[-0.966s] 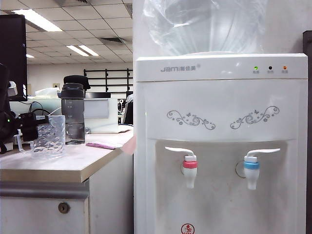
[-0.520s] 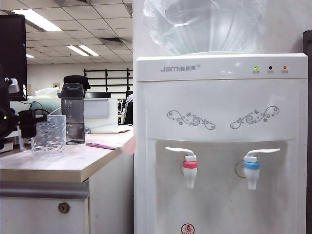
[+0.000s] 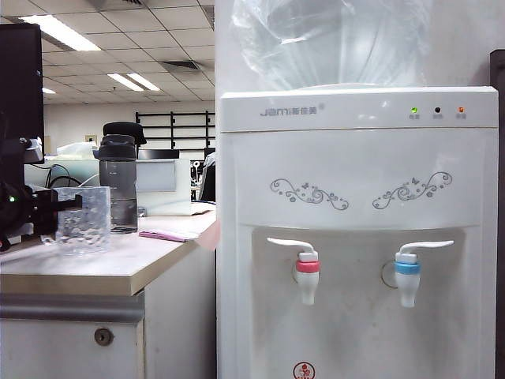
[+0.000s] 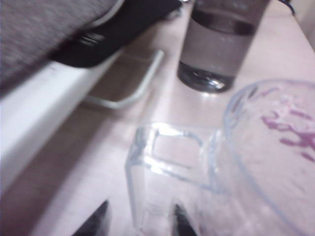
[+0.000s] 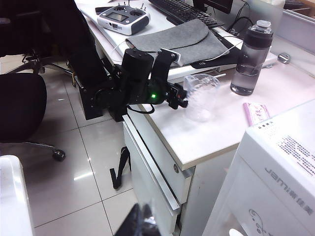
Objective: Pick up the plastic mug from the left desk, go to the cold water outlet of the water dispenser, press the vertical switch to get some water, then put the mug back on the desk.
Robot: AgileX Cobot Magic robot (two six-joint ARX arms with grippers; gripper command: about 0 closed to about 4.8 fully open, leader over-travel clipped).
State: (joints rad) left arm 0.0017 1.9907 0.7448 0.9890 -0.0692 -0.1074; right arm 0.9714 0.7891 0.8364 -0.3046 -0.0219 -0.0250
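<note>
Still upright as it was a second ago, the plastic mug (image 3: 81,219) stands on the left desk (image 3: 102,272). The left gripper (image 3: 57,213) has come in closer from the left and sits at the mug's handle. In the left wrist view its two dark fingertips (image 4: 93,223) straddle the clear handle (image 4: 170,157), narrowed toward it; whether they already pinch it cannot be told. Just behind the mug stands a smoky-grey bottle (image 3: 118,185), with a pink packet (image 3: 166,234) lying beyond on the desk. The cold water outlet (image 3: 408,272) is well apart. The right gripper (image 5: 140,221) hangs above the floor beside the desk; it is shut.
</note>
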